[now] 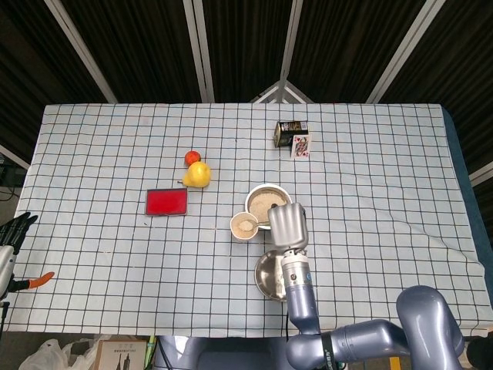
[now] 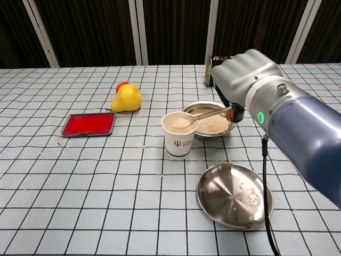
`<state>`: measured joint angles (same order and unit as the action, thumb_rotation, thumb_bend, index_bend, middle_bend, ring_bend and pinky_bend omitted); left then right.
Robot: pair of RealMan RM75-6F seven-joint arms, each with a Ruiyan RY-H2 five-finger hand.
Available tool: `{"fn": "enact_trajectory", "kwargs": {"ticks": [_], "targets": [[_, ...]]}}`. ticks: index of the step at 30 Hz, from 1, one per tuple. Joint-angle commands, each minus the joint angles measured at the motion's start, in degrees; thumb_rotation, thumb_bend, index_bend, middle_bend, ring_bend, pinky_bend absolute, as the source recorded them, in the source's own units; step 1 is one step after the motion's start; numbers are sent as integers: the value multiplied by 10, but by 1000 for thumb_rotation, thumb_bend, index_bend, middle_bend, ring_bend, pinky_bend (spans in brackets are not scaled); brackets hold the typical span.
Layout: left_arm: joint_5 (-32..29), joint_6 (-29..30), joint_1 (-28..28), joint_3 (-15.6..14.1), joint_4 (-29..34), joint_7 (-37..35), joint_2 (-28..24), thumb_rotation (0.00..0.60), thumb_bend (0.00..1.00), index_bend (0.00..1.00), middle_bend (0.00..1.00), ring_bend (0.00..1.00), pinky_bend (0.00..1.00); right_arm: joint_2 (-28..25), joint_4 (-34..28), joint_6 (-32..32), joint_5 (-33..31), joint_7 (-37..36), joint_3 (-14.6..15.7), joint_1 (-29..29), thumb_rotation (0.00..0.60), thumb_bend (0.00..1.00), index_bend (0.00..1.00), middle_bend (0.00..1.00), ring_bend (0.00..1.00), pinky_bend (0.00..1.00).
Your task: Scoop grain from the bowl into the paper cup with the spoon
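Note:
A white paper cup (image 2: 179,138) (image 1: 244,227) stands in front of the metal bowl of grain (image 2: 215,123) (image 1: 266,202). My right hand (image 2: 242,80) (image 1: 286,223) grips the handle of a metal spoon (image 2: 205,113). The spoon's bowl (image 2: 179,122) is tipped into the cup's mouth and carries grain. My left hand (image 1: 14,231) hangs off the table's left edge, fingers spread, holding nothing.
An empty steel plate (image 2: 234,195) with a few stray grains lies in front of the bowl. A red tray (image 2: 88,124), a yellow pear (image 2: 127,98) and a small red fruit (image 2: 121,85) sit to the left. A card box (image 1: 292,134) stands at the back.

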<state>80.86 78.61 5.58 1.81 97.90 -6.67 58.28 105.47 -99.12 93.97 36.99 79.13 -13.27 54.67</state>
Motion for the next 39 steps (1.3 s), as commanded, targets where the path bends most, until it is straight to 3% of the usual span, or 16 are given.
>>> {"fn": "enact_trajectory", "kwargs": {"ticks": [1,11,22,31,39], "targets": [[-1,-1,0,0,1,-1,0,600,0,0,0,0,0,0,17,-12,36,-13,22,0,600,584,751,936,1000,924],[-1,-5,1,-1,4,-7,-4,600,0,0,0,0,0,4,83,-45,122,-35,77,-10,600,584,751,936,1000,924],[-3,-10,2,-2,7,-12,-7,600,0,0,0,0,0,4,137,-61,192,-43,101,-16,600,584,751,936,1000,924],[-4,-7,2,-1,6,-6,-5,600,0,0,0,0,0,-6,216,-79,328,-93,159,-27,600,584,751,936,1000,924],[-6,-8,2,-1,9,2,-3,600,0,0,0,0,0,5,285,-86,393,-137,158,-45,600,584,751,936,1000,924]]}}
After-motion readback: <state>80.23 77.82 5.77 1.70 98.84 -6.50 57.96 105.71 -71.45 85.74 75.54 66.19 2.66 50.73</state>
